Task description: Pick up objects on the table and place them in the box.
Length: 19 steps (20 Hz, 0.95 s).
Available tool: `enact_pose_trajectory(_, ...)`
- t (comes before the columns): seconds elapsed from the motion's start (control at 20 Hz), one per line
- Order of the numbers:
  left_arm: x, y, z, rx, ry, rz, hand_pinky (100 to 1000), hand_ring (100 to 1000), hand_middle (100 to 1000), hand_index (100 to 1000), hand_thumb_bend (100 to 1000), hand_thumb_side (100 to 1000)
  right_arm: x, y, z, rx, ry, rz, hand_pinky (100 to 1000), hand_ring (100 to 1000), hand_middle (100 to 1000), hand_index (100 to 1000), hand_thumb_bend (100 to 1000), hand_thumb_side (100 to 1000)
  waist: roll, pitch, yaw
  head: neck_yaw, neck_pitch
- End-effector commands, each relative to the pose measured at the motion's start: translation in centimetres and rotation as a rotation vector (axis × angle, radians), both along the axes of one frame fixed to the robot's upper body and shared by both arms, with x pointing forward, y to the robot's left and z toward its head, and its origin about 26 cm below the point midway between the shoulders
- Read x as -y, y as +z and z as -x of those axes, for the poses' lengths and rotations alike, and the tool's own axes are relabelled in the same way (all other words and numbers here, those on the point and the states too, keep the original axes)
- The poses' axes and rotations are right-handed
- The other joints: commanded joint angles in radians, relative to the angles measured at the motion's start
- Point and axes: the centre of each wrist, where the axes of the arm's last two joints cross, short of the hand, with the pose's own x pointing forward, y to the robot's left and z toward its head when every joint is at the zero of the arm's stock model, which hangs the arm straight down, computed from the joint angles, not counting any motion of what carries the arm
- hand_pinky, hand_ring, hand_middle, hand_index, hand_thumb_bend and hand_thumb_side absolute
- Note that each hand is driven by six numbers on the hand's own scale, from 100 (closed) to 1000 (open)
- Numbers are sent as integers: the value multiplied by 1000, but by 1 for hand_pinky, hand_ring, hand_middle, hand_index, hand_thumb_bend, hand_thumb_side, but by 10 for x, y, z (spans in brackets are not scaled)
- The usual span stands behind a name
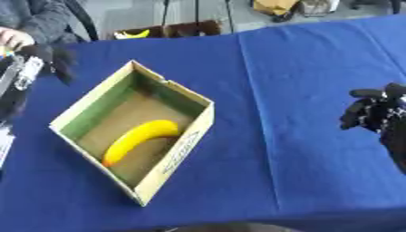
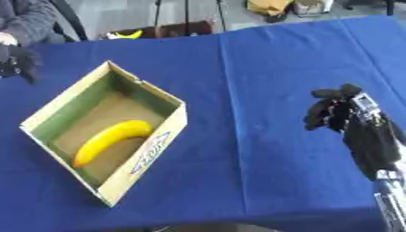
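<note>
Nearest the robot, the box (image 1: 176, 154) sits askew on the blue table (image 1: 301, 136), open top up, 1 corner pointing toward 6 o'clock. The banana (image 1: 139, 139) already lies inside on the floor of the box, its long axis running from about 8 o'clock to 2 o'clock, clear of the walls on the near side.

The right hand (image 2: 337, 113) hangs over bare cloth at 3 o'clock from the box, well apart from it, fingers curled and holding nothing. It is the nearer hand to the open stretch of table, which looks clear of further objects, so little seems left to pick.

Farther off at 10 o'clock, the left hand (image 1: 47, 59) shows dark (whether its fingers are spread or closed I cannot tell).
</note>
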Motion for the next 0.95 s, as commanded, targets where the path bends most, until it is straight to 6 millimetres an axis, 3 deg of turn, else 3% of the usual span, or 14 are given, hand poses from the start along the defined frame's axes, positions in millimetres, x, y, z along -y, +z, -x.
enact_pose_trajectory(0.05, -2, 4, 3, 27, 26, 66, 470, 502, 560, 700, 125, 1000, 3, 6, 0, 24, -9, 4, 563, 581, 531, 763, 100, 1000, -5, -8, 3, -3, 5)
enact_pose_trajectory(0.95, 4, -3, 1, 13, 60, 188, 458, 492, 548, 697, 126, 1000, 2, 7, 0, 31, -12, -1, 562, 582, 530, 763, 100, 1000, -14, 1, 6, -13, 5)
